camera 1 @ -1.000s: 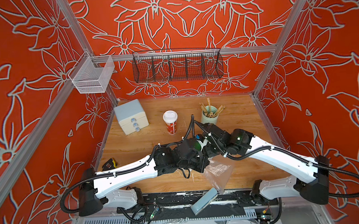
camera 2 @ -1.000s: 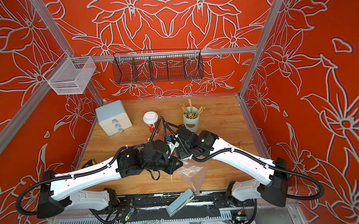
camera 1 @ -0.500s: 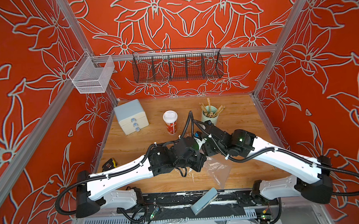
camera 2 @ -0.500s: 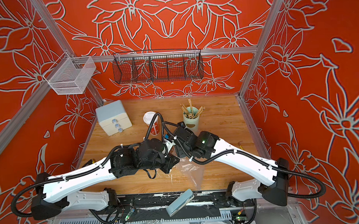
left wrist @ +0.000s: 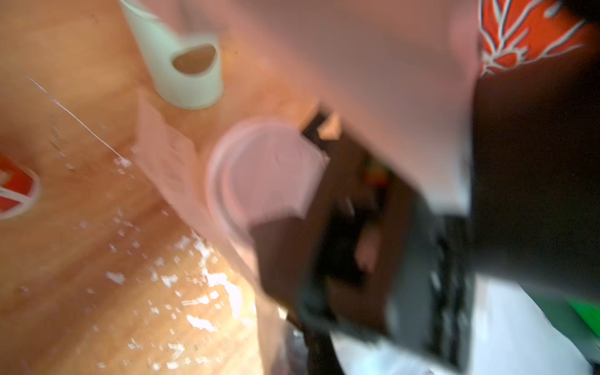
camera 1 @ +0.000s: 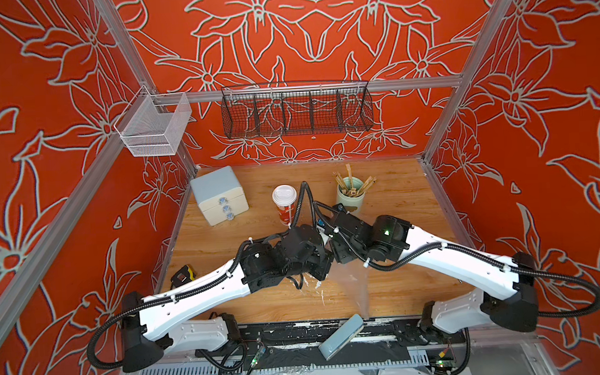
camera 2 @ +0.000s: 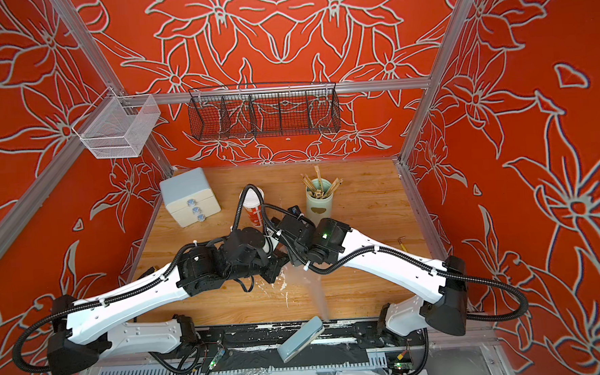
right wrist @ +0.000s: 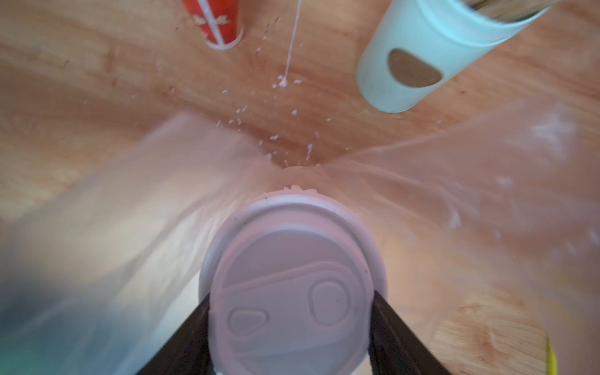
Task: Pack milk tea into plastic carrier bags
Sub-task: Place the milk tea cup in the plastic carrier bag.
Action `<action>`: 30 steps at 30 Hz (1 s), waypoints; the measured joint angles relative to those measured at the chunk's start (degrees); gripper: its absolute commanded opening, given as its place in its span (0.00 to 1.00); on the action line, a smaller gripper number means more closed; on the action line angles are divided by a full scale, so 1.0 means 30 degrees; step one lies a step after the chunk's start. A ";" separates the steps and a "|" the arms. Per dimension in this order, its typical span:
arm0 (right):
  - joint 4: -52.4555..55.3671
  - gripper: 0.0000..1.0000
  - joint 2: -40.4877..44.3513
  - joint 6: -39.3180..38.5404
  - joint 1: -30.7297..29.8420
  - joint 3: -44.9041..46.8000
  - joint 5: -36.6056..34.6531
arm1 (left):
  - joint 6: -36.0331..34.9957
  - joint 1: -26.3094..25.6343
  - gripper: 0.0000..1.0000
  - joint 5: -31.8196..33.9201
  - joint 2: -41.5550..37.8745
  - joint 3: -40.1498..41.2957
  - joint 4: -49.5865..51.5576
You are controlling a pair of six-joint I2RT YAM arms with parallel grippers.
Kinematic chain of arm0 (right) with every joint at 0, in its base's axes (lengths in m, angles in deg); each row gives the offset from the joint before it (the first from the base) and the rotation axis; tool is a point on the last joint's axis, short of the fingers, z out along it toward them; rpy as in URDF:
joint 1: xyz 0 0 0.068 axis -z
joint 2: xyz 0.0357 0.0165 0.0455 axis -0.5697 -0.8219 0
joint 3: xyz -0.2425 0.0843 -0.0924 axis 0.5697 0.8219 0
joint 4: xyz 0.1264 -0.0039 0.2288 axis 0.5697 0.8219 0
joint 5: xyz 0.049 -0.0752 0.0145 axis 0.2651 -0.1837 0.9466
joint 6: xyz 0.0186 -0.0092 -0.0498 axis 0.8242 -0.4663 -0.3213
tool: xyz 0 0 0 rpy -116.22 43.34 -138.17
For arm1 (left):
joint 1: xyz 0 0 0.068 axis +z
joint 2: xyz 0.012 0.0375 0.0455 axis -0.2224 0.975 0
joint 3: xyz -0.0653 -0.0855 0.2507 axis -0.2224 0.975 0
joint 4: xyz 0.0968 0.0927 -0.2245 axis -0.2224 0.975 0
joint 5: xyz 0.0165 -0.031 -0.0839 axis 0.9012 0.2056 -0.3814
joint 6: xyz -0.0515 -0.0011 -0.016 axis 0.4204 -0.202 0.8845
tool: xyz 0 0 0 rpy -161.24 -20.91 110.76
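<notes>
1. The right gripper [right wrist: 290,311] has the held cup [right wrist: 292,256] clamped. One black finger [right wrist: 194,324] presses on each side of its white lid, and the cup sits upright between them.
2. The held cup is in front of the red cup [camera 1: 285,205], toward the arms' bases and apart from it.
3. The bag [right wrist: 487,201] rises as clear film on both sides of the held cup.
4. The left gripper [camera 1: 322,270] is clenched on the bag's film, also in front of the red cup. Its wrist view is too blurred to show more.
5. From there the bag trails over the table [camera 1: 413,288], away from the red cup.
6. The pot [camera 1: 350,196] of sticks stands right of the red cup.
</notes>
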 measured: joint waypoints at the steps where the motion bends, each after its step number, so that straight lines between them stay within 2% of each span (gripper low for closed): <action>1: 0.0022 0.12 -0.0146 0.0036 -0.0029 0.0022 0.0160 | -0.0087 0.0175 0.00 0.0102 -0.0240 0.0291 -0.0248; 7: -0.0160 0.12 -0.0692 0.0342 -0.0036 0.0109 0.0714 | -0.0437 0.0568 0.00 0.0073 -0.1005 0.1494 -0.1122; 16: -0.0284 0.16 -0.0882 0.0372 -0.0029 0.0080 0.0474 | -0.0882 0.0627 0.00 -0.0044 -0.1180 0.1858 -0.1566; 30: -0.0364 0.21 -0.1763 -0.0641 0.0503 -0.1545 -0.1501 | -0.1610 0.1268 0.00 0.1923 -0.0248 0.0488 -0.1421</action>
